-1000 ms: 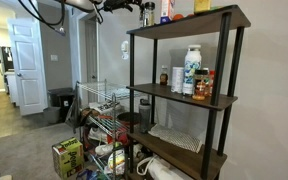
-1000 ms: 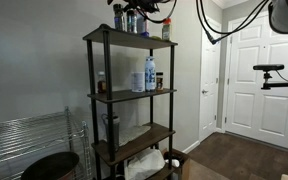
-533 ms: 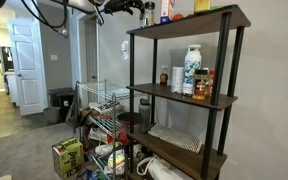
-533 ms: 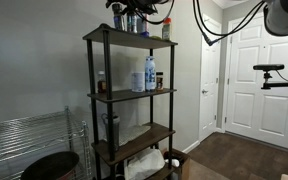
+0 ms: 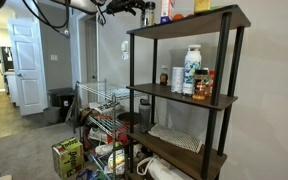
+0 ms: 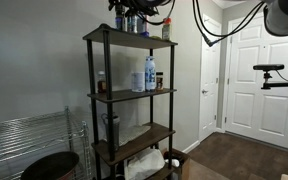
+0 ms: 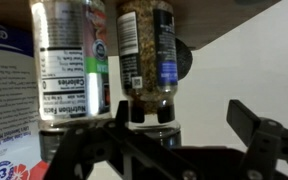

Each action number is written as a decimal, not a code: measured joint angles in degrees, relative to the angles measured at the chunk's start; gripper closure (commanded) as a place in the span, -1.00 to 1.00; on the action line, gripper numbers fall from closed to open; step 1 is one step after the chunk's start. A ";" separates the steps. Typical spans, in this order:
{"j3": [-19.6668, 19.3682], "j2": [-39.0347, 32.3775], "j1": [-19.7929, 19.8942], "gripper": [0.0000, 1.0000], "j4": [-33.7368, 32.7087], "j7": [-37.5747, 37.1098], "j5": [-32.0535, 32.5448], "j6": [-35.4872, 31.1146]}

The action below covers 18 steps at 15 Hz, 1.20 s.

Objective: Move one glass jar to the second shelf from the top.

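Observation:
My gripper (image 5: 144, 10) is up at the top shelf of the tall rack, among the containers there, and also shows in an exterior view (image 6: 132, 16). The wrist view is upside down. In it my gripper (image 7: 184, 116) is open. A slim jar (image 7: 144, 50) with dark grainy contents and a dark label stands just ahead, its capped end near my right finger; nothing is held. A small pale jar with a red lid (image 6: 165, 29) stands at the top shelf's end. The second shelf from the top (image 5: 149, 91) is a dark-brown board, also in an exterior view (image 6: 114, 98).
That second shelf carries white bottles (image 5: 191, 72), a small brown bottle (image 5: 164, 77) and red-lidded spice jars (image 5: 204, 86). A green-labelled jar (image 7: 69, 60) and a white-blue container (image 7: 4, 100) stand beside the slim jar. A wire cart (image 5: 99, 125) stands beside the rack. Cables hang overhead.

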<state>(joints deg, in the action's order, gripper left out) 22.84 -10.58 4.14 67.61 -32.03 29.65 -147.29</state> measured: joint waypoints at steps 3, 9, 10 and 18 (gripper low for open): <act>-0.26 -0.09 -0.25 -1.00 -0.01 -0.90 0.62 0.44; -0.80 -0.61 -1.48 -1.00 -0.81 -1.15 1.09 1.07; -0.89 -0.77 -1.68 -1.00 -1.07 -1.20 1.32 1.15; -1.72 -3.81 -4.18 -1.00 -5.37 -3.26 2.67 2.00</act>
<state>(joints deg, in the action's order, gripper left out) 21.11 -14.38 -0.04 62.24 -35.29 32.31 -145.29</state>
